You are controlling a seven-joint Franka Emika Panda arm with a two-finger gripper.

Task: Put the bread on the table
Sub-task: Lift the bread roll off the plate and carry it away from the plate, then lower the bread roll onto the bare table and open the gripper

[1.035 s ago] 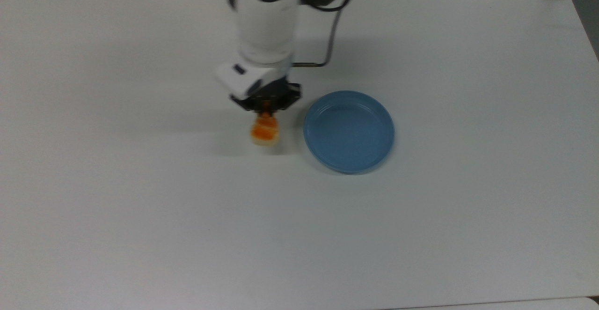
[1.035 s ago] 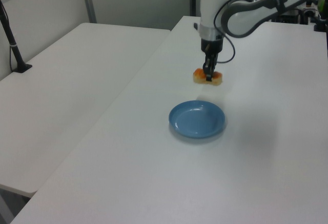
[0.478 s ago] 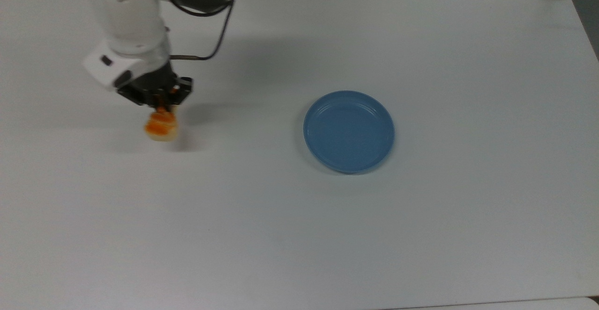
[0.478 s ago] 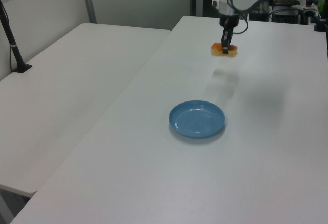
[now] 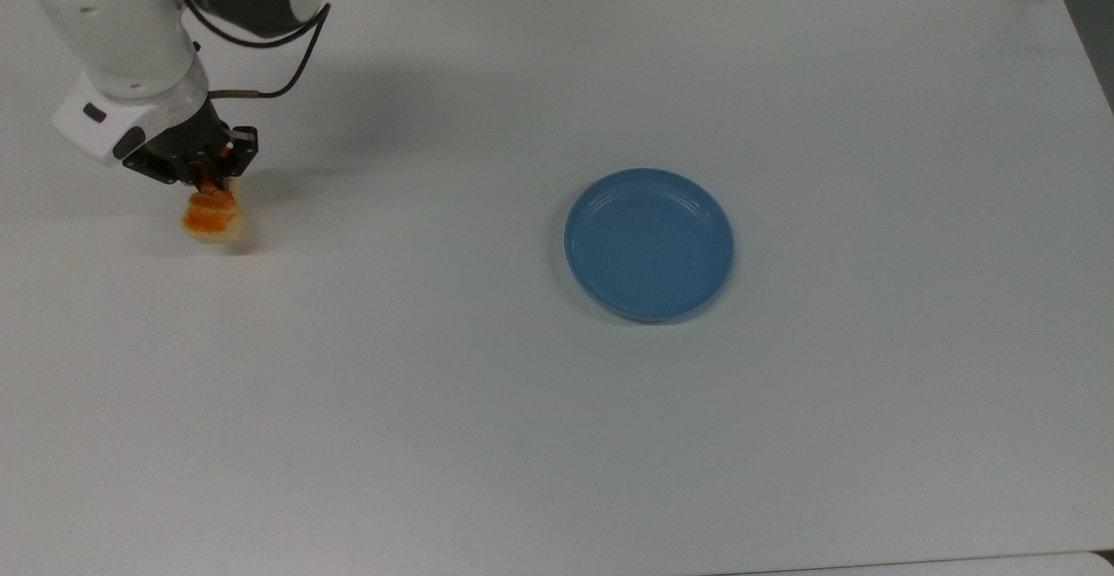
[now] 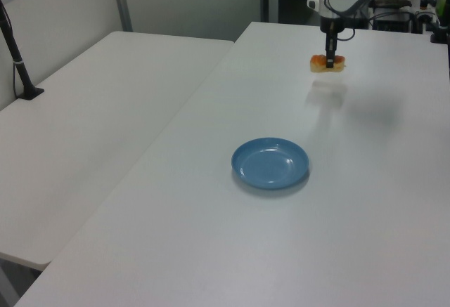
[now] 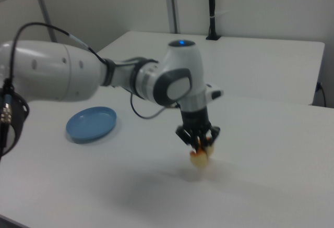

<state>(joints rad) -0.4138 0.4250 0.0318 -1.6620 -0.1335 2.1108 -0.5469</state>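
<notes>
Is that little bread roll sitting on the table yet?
Apart. In the left view the bread hangs above the table, its shadow lying separately below.

The white Franka arm reaches out well apart from the round blue plate (image 5: 648, 244), toward the top view's left. Its wrist points straight down, and the black two-finger gripper (image 5: 211, 183) (image 6: 329, 59) (image 7: 200, 143) hangs vertically, fingers clamped on the small orange-topped bread roll (image 5: 211, 217) (image 6: 328, 64) (image 7: 200, 156).

The arm (image 5: 130, 19) is cut off by the top view's upper edge. The gripper (image 5: 207, 183) covers the far end of the bread (image 5: 211, 217), and the bread does not touch the table (image 5: 522, 437).
</notes>
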